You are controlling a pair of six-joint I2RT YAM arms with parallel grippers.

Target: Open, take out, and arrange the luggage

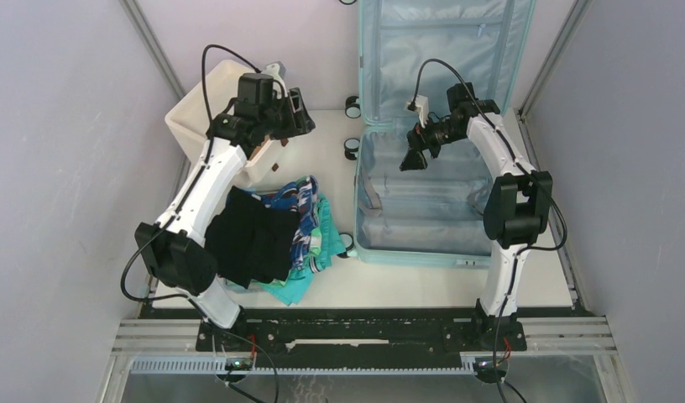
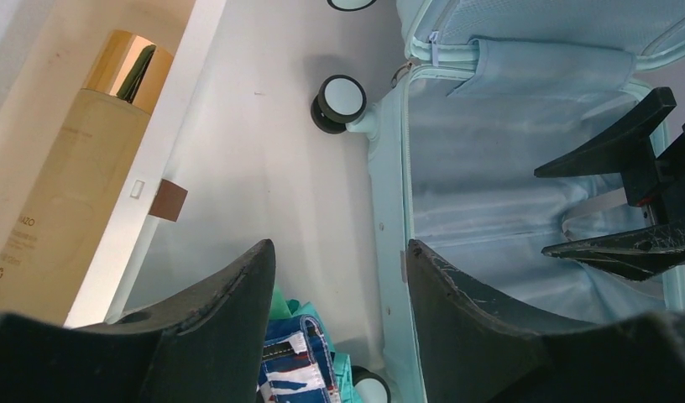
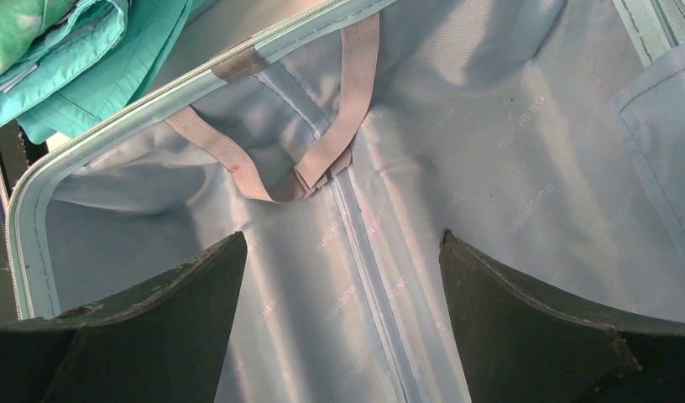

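**Luggage** (image 1: 415, 220): open on the table, base flat, lid upright against the back wall. The base shows only lining and a slack strap (image 3: 339, 117).

**Clothes** (image 1: 272, 231): heaped just left of the luggage.

**Drawer** (image 1: 196, 113): further left of the luggage, beyond the clothes, with a bottle (image 2: 70, 185) lying inside.

**Left gripper** (image 2: 341, 252): between drawer and luggage, fingers apart, holding nothing.

**Right gripper** (image 3: 341, 239): over the luggage base, fingers wide apart, empty.

**Step, as I judge it:** unpacking looks done, unless something lies under the lining, so arranging is in hand.

**Next move:** reach the heap left of the luggage and close on one garment without dragging the rest.
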